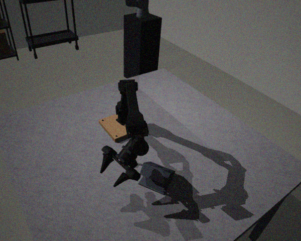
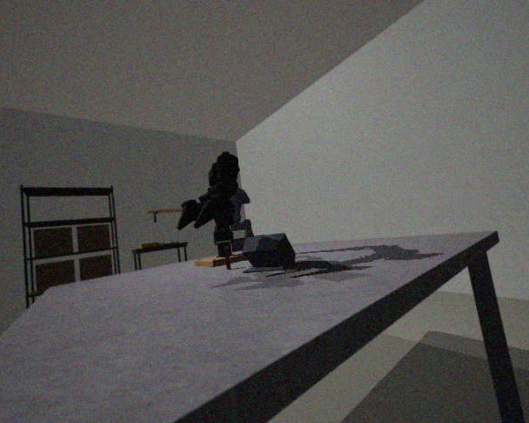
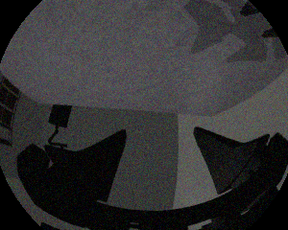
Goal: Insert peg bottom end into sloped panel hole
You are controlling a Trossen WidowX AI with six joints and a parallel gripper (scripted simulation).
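Peg (image 2: pixel 227 259): a short dark reddish post that shows only in the exterior view, standing upright on the table (image 2: pixel 164 328) at the middle of the frame, just beside the near edge of a pale wooden board (image 2: pixel 210 261) and a little left of the sloped panel (image 2: pixel 268 250). In the top view the arm hides it.

The panel is a dark grey wedge. In the top view it sits just below and right of the frame's centre (image 1: pixel 148 174), partly under the arm's shadow; its hole cannot be made out in the dim light.

The orange-tan board appears in the top view at mid-frame (image 1: pixel 111 127), lying under the arm's base.

The gripper (image 1: pixel 114 172) hangs in the air above the table, lower left of the arm's body in the top view, pointing toward the lower left. Its two dark fingers (image 1: pixel 105 158) are spread wide with nothing between them, and the wrist view shows only the room beyond the table's edge in the gap. The gripper sits just left of the panel, apart from it.

Black shelving (image 2: pixel 69 241) stands against the far wall at the left of the exterior frame.
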